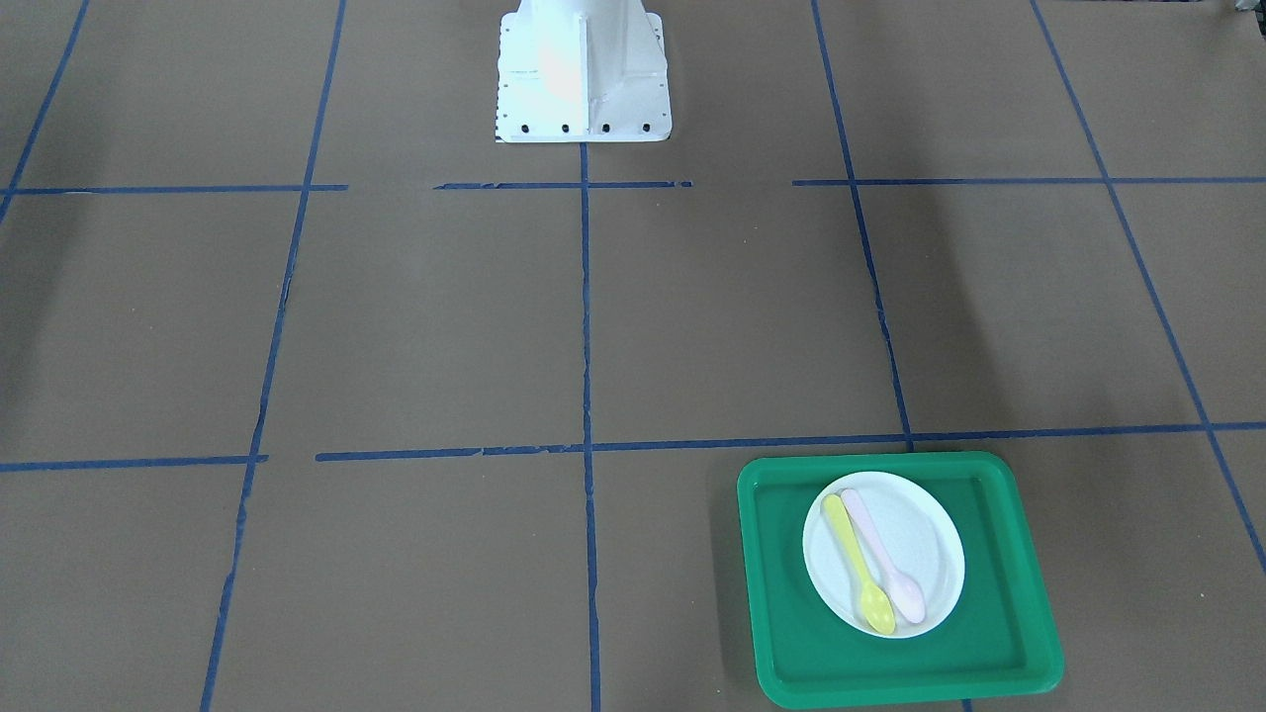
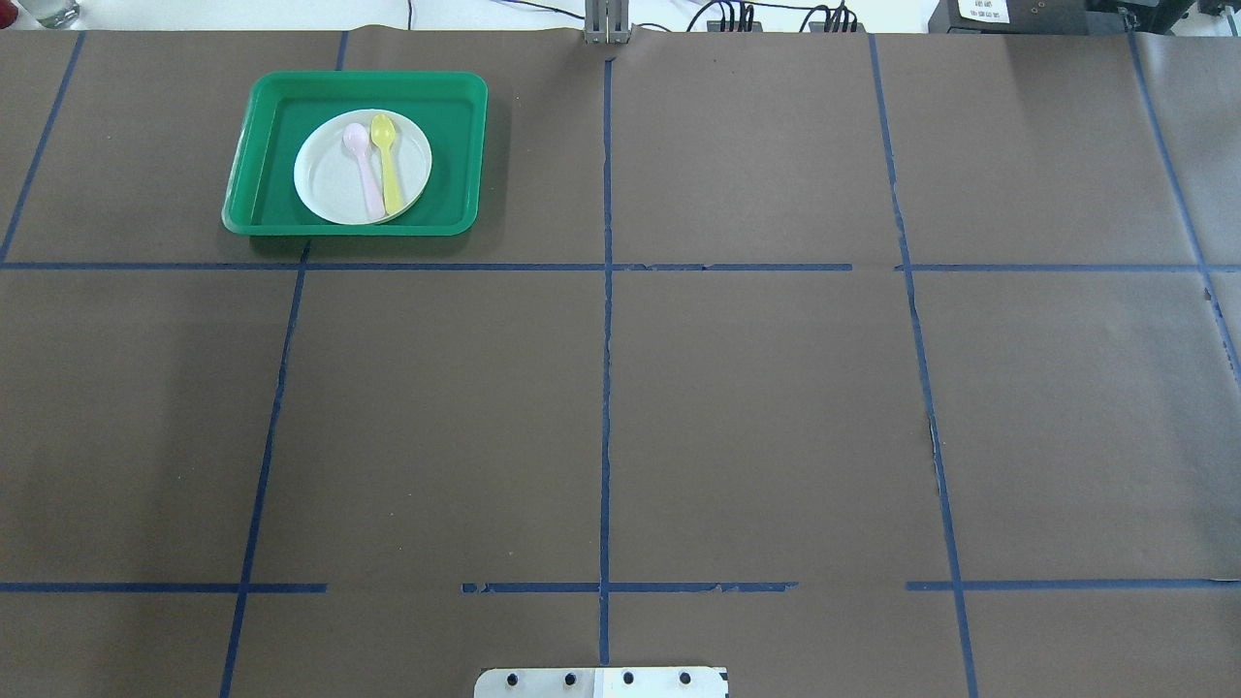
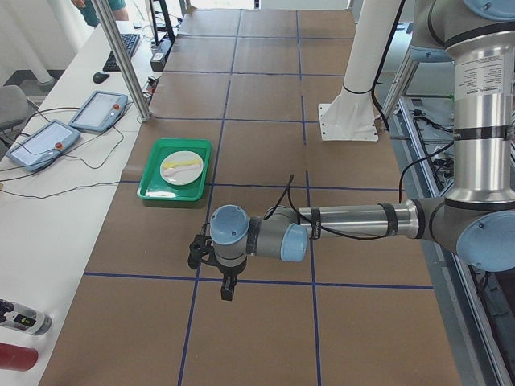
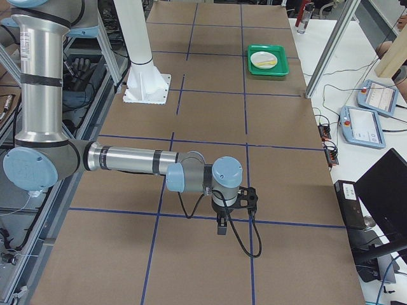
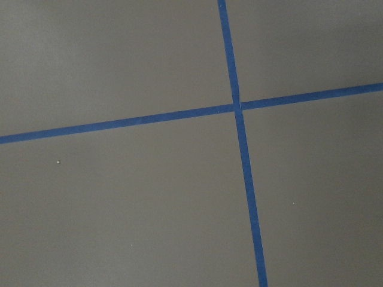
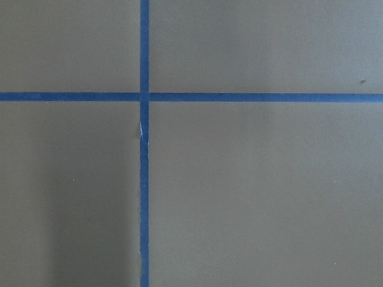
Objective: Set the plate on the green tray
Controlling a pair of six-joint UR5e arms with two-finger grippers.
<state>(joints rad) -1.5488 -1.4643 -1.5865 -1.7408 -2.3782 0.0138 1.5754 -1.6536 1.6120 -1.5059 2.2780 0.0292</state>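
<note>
The white plate (image 1: 925,534) lies inside the green tray (image 1: 781,593), at the far left of the table in the overhead view, plate (image 2: 325,174) on tray (image 2: 456,145). A yellow spoon (image 1: 859,569) and a pink spoon (image 1: 890,564) lie side by side on the plate. My left gripper (image 3: 196,251) shows only in the exterior left view, above bare table well short of the tray (image 3: 153,189); I cannot tell if it is open or shut. My right gripper (image 4: 221,216) shows only in the exterior right view, far from the tray (image 4: 254,68); its state is unclear too.
The white robot pedestal (image 1: 584,69) stands at the middle of the table's robot-side edge. Blue tape lines grid the brown table cover. A metal pole (image 3: 121,56) and two teach pendants (image 3: 98,110) stand on the side bench beyond the tray. Both wrist views show only table and tape.
</note>
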